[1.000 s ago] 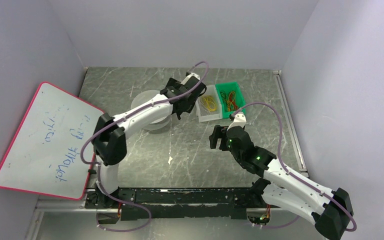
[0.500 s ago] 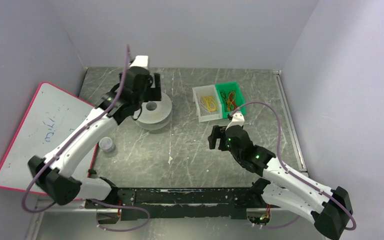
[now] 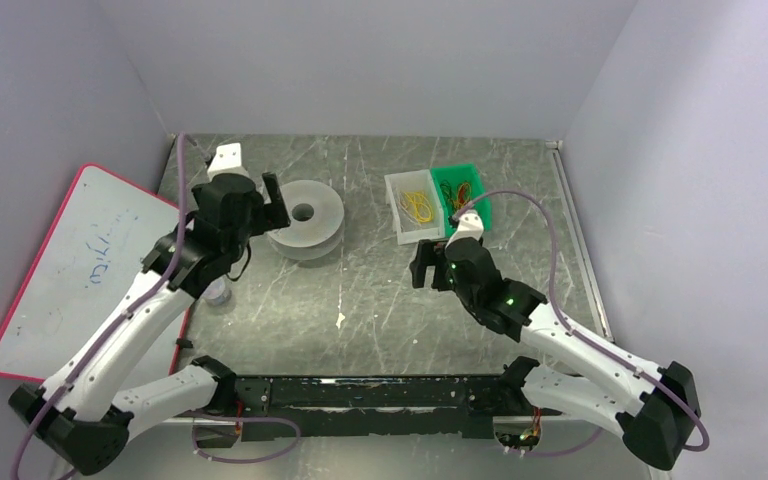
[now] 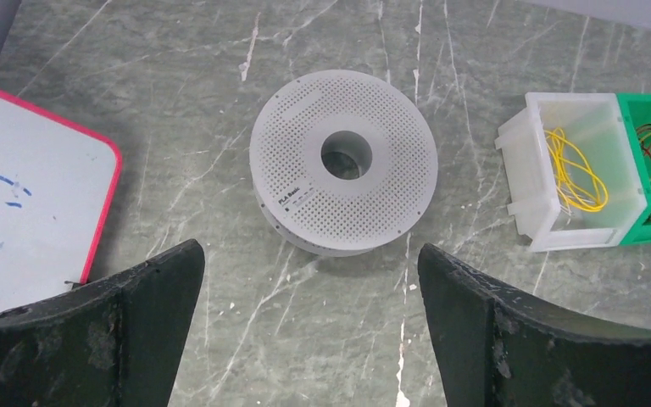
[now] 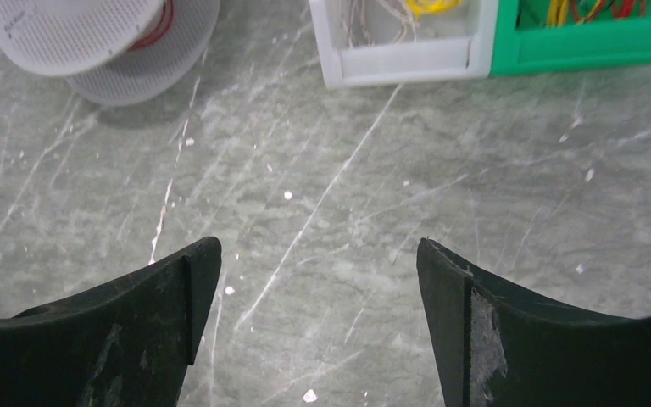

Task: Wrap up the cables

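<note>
Left claw (image 3: 262,203) and right claw (image 3: 425,268) both hang over the table (image 3: 360,300) with jaws spread wide and nothing between them. The loose cables (image 4: 578,165) lie in two small bins set side by side toward the far right of the table: a yellow tangle in the white bin (image 4: 532,136), and red and orange ones in the green bin (image 4: 648,233) touching it on the right. A red strand also shows between the flanges of the spool (image 4: 343,161) in the right wrist view, so some wrapping seems to be on it already. The coming move turns on which arm is nearer the bins, and that is the right one. The bins sit just beyond the right claw with only bare table between, the white bin ahead at the top of its wrist view and the green one off to the right. The left claw hovers above and just left of the spool, which is centred ahead of its fingers, and the bins lie well off to its right, past the spool. The cables are loose loops with no single long axis; the bins' long sides run away from the arms. My judgement is that the right arm should reach forward and down into a bin for a cable, while the left is placed to steady the spool.
</note>
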